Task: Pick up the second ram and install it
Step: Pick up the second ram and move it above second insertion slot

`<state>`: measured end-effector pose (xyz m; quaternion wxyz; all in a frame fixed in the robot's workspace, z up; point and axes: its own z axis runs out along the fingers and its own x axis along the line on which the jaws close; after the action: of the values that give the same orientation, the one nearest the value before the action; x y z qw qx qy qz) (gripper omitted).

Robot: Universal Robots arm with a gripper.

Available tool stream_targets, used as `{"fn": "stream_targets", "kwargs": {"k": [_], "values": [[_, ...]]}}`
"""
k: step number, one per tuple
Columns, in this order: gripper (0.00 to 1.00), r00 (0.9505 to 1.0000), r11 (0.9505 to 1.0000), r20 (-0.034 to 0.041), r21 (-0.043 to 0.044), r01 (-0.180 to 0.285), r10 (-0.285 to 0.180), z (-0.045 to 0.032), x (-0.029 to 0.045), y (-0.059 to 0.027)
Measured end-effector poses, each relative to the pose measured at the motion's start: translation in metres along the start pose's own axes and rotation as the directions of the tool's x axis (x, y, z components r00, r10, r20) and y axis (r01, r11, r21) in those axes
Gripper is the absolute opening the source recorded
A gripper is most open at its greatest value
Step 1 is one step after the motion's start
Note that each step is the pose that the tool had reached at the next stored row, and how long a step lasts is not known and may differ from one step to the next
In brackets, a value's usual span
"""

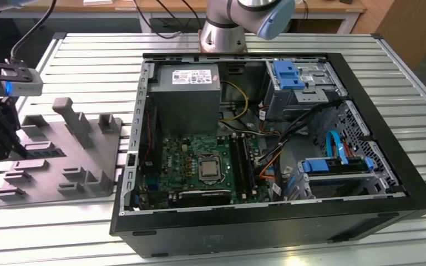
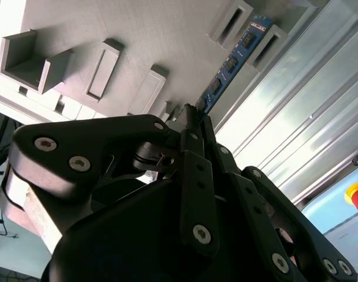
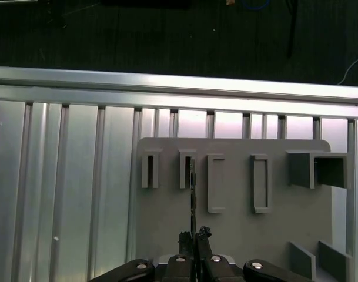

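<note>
End effector [image 2: 193,120], apparently clamped on second ram [image 2: 231,60]

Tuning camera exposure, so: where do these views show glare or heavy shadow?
Second wrist view: the table slats glare pale, the end effector at the second ram reads nearly black. First wrist view: slats shine brightest beside the fixture tray; the floor beyond is dark. Exterior view: light is even, though the computer case shades its interior.

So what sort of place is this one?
Probably a robotics lab bench for PC assembly: an open PC case on a slotted metal table, a grey tray holding a ram, and a robot arm.
</note>
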<state>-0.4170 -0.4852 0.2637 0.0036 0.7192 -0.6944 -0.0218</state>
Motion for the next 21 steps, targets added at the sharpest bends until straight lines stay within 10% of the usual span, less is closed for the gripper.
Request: {"fn": "stream_targets", "kwargs": {"k": [21], "values": [[0.14,1.0000,1.0000,-0.0001,-0.0001,0.000,0.000,-0.0151,-0.0004,0.0005]]}}
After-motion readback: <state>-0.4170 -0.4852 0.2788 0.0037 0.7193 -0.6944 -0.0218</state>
